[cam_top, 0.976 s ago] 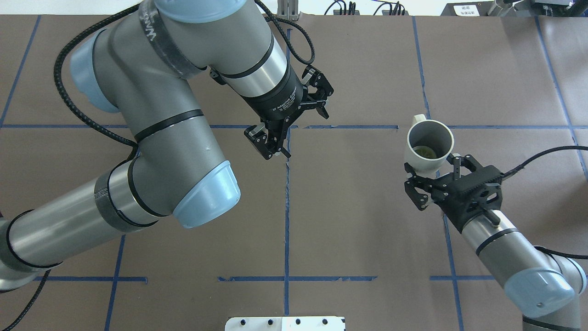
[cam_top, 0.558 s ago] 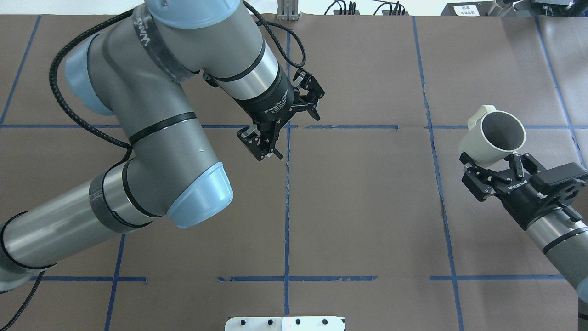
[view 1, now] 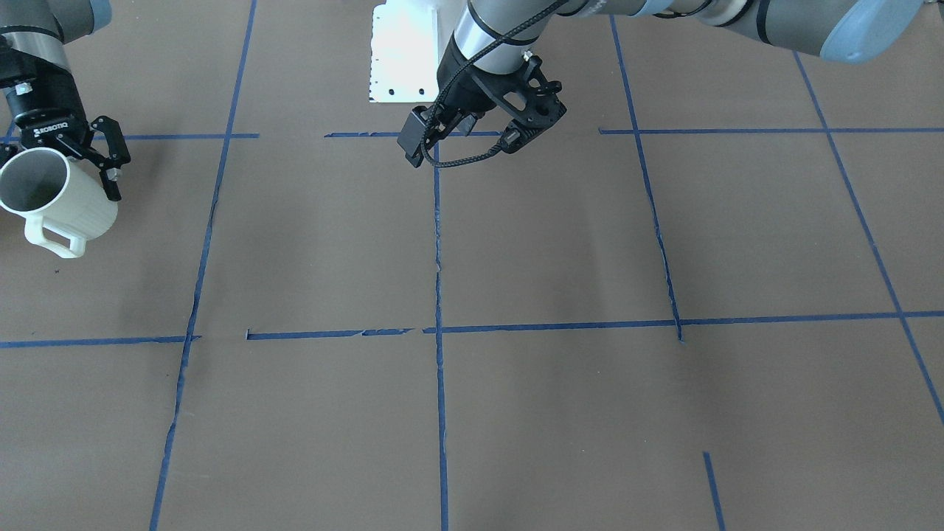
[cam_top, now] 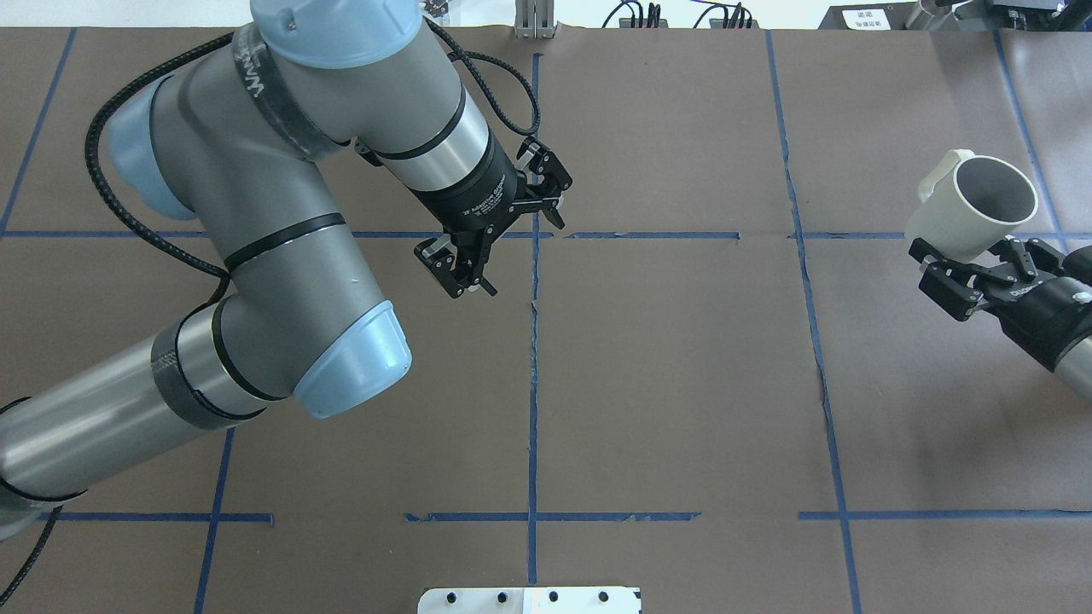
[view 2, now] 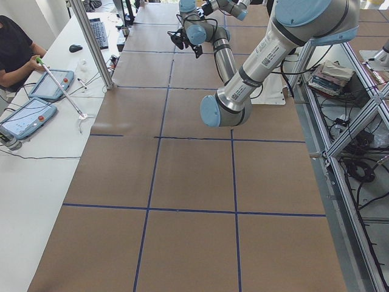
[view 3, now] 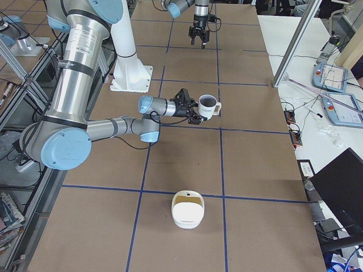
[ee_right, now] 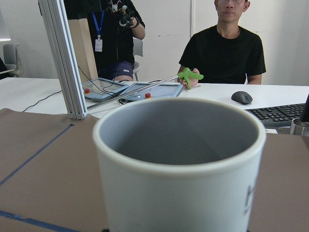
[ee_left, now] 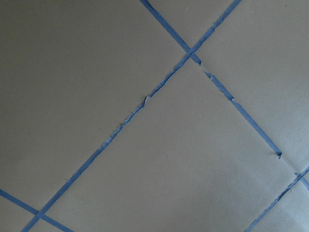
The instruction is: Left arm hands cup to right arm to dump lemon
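tilted white cup [cam_top: 968, 213], gripped by right fingers [cam_top: 938, 280]

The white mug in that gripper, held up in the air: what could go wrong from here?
The right gripper pinches the cup only low on its wall, so it might slip or twist when tipped. The white container sits some way off, so a dump, if aimed there, could miss. No view shows the lemon inside.

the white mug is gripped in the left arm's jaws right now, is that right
No. The white mug is gripped in the jaws of the right arm, not the left. The left arm has its jaws open and empty over the middle of the table. The overhead exterior view shows this.
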Controlling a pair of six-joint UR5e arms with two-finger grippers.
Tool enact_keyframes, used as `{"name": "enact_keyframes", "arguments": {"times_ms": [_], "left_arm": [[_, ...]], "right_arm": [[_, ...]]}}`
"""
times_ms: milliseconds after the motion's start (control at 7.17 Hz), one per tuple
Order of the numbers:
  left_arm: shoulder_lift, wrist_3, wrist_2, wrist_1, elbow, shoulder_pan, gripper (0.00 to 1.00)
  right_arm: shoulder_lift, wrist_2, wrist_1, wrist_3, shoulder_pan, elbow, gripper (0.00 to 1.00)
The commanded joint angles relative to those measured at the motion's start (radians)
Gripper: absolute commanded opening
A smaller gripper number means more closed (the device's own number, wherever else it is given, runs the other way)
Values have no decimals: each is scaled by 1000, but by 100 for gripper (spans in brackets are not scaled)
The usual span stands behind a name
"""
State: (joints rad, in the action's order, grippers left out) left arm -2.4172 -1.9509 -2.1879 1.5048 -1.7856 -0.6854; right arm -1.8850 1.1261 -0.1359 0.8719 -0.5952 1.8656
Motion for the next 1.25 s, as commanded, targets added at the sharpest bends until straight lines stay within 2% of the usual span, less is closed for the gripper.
{"name": "enact_keyframes", "arguments": {"times_ms": [0, 139, 279, 418, 558, 697, 976, 1115], "left_arm": [[58, 110, 13, -2, -3, -35, 100], [85, 160, 13, -2, -14, -63, 100], [110, 197, 13, -2, -15, -94, 100], [131, 246, 13, -2, -15, -121, 100], [136, 272, 13, -2, -15, -140, 100], [138, 273, 13, -2, -15, -141, 100], [141, 274, 14, -3, -17, -152, 100], [142, 279, 14, -3, -17, -160, 100]], "right_arm": [[-73, 281, 25, 66, -191, -19, 3], [-77, 442, 73, 85, -315, -73, 3], [-97, 566, 175, 175, -424, -173, 5], [-97, 599, 338, 325, -464, -283, 5], [-105, 616, 439, 416, -507, -360, 5], [-114, 618, 516, 562, -524, -397, 6], [-118, 620, 747, 906, -558, -535, 5], [-109, 618, 762, 1009, -577, -546, 5]]}}
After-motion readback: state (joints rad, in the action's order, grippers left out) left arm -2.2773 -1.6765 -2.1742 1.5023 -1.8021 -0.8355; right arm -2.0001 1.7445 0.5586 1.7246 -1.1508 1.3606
